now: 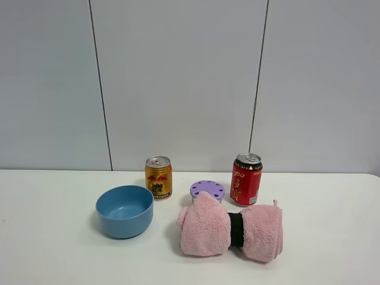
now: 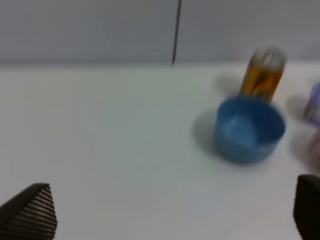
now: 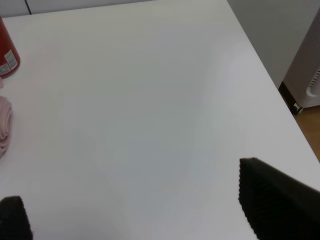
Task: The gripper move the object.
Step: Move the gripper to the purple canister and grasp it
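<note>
Item: small squat cylindrical tub with a lilac lid pierced by petal-shaped holes (image 1: 207,190), upright, untouched.
Position of tub: well ahead of the left gripper (image 2: 167,220), past the round blue plastic bowl (image 2: 250,130) and off toward the robot's right; only a lilac blur from that wrist; out of sight from the right gripper (image 3: 145,210).
Neighbours: rolled pink fleece towel with black band (image 1: 230,228) close against the gripper-facing side, contact uncertain; gold drink can (image 1: 158,177) and red drink can (image 1: 246,179) flanking, each near but apart; all on white table (image 1: 47,237).
Left gripper: fingers spread wide, nothing between.
Right gripper: fingers spread wide, empty; well apart from red can and towel end.
Step in hand: judged the very start, approach not yet made.
Next move: probably a reach forward beside or above the bowl, then descent from overhead, on account of towel and cans crowding the sides; jaws wide until astride the tub wall.
Risk: nudged towel, tipped can.
</note>
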You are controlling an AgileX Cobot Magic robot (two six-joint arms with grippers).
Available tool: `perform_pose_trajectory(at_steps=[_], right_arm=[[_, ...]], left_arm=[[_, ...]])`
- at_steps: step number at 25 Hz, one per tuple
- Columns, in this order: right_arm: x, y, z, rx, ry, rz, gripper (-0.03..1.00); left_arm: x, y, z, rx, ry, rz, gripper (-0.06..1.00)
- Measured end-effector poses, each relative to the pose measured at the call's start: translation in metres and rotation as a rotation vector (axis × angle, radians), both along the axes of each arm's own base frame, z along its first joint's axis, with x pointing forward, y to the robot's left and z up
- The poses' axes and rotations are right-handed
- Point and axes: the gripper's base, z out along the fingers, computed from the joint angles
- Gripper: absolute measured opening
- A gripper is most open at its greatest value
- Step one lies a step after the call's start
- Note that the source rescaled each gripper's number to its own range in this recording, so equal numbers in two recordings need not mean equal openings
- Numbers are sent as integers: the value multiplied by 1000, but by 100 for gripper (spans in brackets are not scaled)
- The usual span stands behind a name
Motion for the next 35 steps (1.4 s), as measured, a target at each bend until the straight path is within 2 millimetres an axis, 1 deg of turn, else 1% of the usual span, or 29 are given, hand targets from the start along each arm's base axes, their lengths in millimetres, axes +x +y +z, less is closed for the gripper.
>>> perform_pose_trajectory(at_steps=[2,6,9,13,16,17,20,21,24,28,31,35], right_arm=[[0,0,0,0,0,0,100],[0,0,0,0,0,0,100],[0,0,0,0,0,0,100],[0,0,0,0,0,0,100],[0,0,0,0,0,0,100],[0,0,0,0,0,0,100],[0,0,0,0,0,0,100],[0,0,0,0,0,0,100],[0,0,0,0,0,0,100],[0,0,0,0,0,0,100],[0,0,0,0,0,0,100],[0,0,0,0,0,0,100]], left_arm=[[7,-3,30,55,-68,-54,100],[45,-12,77,137,-87,-182,100],[88,-19,98,195,-70,-291,100],[146,-29,109,317,-88,-467,100],[193,-36,107,307,-89,-567,100],[193,-36,107,307,-89,-567,100],[231,-40,98,282,-80,-628,100],[241,-42,95,289,-75,-645,100],[271,-57,80,281,-32,-720,100],[298,-80,56,268,22,-772,100],[314,-100,36,283,54,-781,100],[329,-125,8,320,103,-778,100]])
